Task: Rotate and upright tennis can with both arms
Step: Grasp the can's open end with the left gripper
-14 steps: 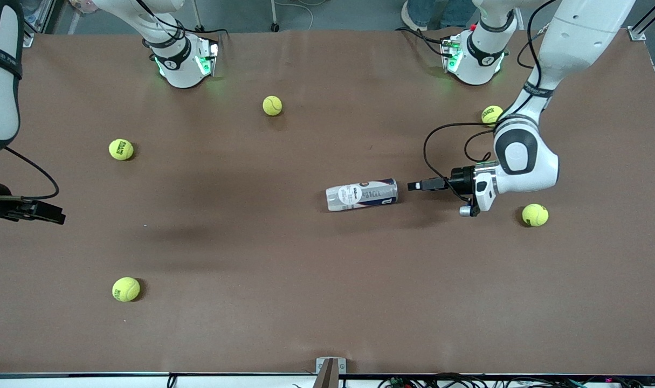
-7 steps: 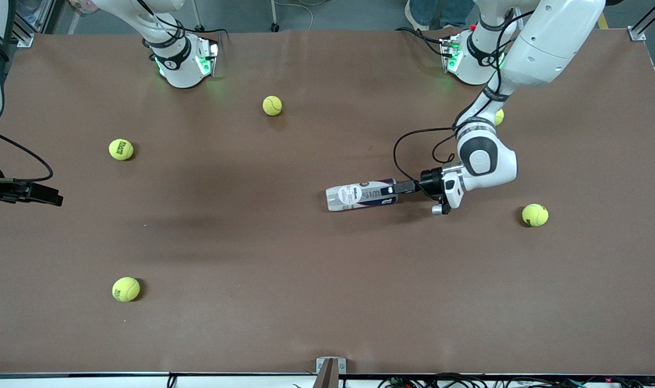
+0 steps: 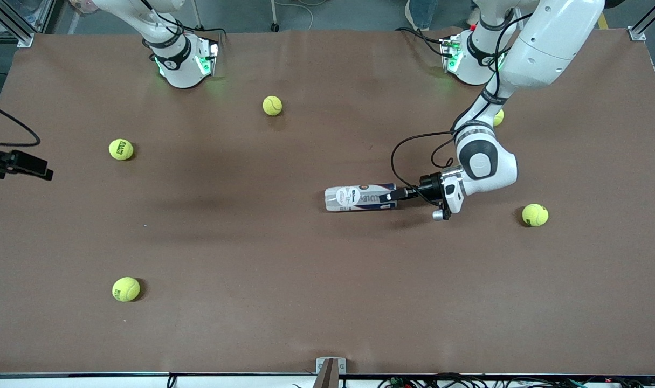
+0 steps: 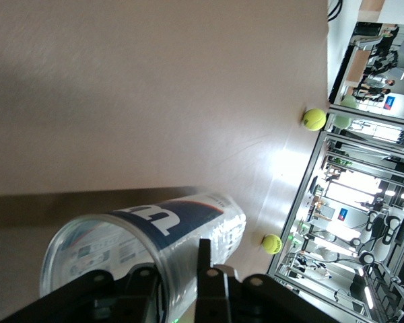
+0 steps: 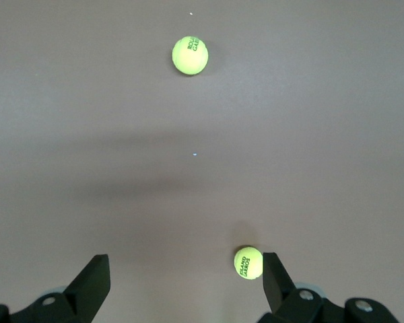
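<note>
The tennis can lies on its side near the middle of the brown table, with its white-and-navy label up. My left gripper is at the can's end that faces the left arm's end of the table. In the left wrist view the left gripper is shut on the tennis can, with the clear wall of its round end pinched between the fingers. My right gripper hangs over the table's edge at the right arm's end. In its wrist view the right gripper is open and holds nothing.
Several yellow-green tennis balls lie scattered: one near the bases, one and one toward the right arm's end, one and one near the left arm. A ball lies below the right gripper.
My left gripper moved in to the can's end and closed on its wall; the can shifted slightly. My right gripper drifted along the table's edge toward the bases' side.
</note>
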`<state>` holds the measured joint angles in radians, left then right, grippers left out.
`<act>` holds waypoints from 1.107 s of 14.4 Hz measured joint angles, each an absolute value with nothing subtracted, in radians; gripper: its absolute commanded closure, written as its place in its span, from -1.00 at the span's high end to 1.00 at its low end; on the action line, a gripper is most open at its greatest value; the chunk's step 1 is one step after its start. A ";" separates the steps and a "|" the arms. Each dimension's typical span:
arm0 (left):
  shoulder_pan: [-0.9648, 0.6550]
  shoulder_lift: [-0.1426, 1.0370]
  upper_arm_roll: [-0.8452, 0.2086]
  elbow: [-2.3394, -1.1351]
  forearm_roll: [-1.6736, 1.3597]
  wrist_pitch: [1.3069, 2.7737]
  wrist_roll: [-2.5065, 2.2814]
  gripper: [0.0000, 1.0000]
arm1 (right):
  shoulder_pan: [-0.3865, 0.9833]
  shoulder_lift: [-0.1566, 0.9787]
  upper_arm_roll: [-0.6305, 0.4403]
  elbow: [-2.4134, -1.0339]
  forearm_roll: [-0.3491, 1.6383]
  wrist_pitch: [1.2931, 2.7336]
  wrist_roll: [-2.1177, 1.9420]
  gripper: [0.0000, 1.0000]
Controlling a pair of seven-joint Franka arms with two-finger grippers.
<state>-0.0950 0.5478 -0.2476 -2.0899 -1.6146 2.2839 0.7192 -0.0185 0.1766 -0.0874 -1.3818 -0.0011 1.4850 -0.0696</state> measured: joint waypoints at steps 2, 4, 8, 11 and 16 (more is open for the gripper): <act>-0.093 0.544 -0.248 -2.051 -1.615 2.284 0.679 -0.99 | -0.019 0.119 -0.088 -1.426 -0.001 1.484 -0.077 1.00; -0.093 0.531 -0.248 -2.012 -1.603 2.284 0.631 -0.99 | -0.019 0.057 -0.087 -1.482 -0.001 1.484 -0.081 1.00; -0.083 0.474 -0.247 -1.915 -1.319 2.268 0.333 -0.99 | -0.019 -0.037 -0.087 -1.566 -0.001 1.487 -0.084 1.00; -0.072 0.443 -0.247 -1.811 -1.031 2.167 0.030 -0.99 | -0.019 -0.067 -0.084 -1.582 -0.001 1.478 -0.084 1.00; -0.130 0.433 -0.271 -1.653 -0.593 2.086 -0.451 -0.99 | -0.019 -0.070 -0.077 -1.590 -0.001 1.468 -0.072 1.00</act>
